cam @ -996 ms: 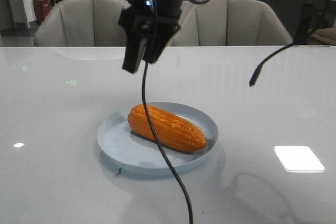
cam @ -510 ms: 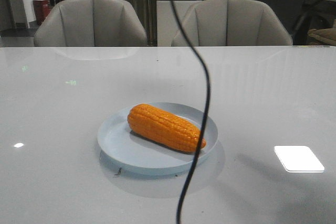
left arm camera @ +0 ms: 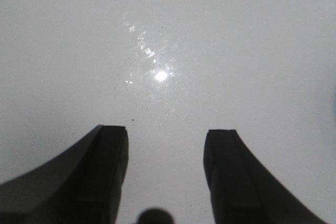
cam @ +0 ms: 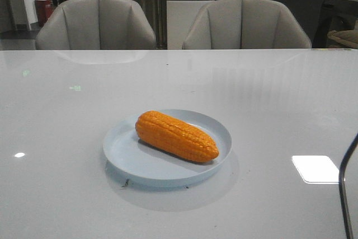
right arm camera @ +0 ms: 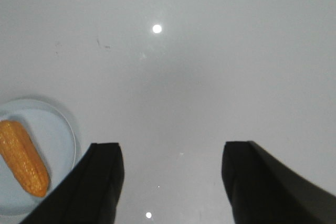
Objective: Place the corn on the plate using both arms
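The orange corn lies on its side across the pale blue plate in the middle of the white table, tapered end to the right. Both also show in the right wrist view, the corn on the plate off to one side. My right gripper is open and empty above bare table, apart from the plate. My left gripper is open and empty over bare table, with no corn and only a sliver of the plate in its view. Neither gripper shows in the front view.
A black cable hangs at the front right edge of the front view. Two grey chairs stand behind the table's far edge. A bright light reflection lies on the table right of the plate.
The arm and gripper that hung above the plate one second ago have left the front view. The cable has swung from the middle to the right edge. Corn and plate have not moved.
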You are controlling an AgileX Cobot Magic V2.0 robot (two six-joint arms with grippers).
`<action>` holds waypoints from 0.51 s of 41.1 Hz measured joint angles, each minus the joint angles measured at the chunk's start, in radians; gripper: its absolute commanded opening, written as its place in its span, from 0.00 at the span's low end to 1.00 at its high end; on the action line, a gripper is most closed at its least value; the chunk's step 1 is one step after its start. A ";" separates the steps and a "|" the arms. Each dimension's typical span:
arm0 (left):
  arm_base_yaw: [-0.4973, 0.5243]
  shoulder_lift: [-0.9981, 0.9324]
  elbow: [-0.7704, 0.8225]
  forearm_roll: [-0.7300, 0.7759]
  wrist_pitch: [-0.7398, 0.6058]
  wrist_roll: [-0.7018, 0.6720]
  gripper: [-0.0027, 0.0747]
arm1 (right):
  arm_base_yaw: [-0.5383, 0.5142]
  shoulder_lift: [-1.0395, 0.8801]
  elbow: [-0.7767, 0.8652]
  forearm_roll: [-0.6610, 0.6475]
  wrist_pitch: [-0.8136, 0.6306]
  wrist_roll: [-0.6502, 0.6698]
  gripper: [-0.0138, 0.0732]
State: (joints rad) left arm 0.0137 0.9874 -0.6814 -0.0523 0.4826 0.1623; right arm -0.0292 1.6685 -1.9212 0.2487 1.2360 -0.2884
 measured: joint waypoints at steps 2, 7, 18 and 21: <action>0.000 0.000 0.000 0.000 -0.002 0.000 0.55 | -0.020 -0.071 0.104 0.000 -0.043 -0.003 0.75; 0.000 0.000 0.000 0.000 -0.011 0.000 0.55 | -0.054 -0.271 0.405 0.000 -0.195 -0.006 0.75; 0.000 0.000 0.000 0.000 -0.014 0.000 0.55 | -0.065 -0.650 0.978 0.004 -0.434 -0.006 0.75; 0.000 0.000 0.000 0.000 -0.014 0.000 0.55 | -0.065 -0.734 1.079 0.004 -0.465 -0.004 0.75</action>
State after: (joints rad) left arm 0.0137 0.9874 -0.6814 -0.0523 0.4690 0.1623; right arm -0.0942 0.9346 -0.8425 0.2523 0.7712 -0.2927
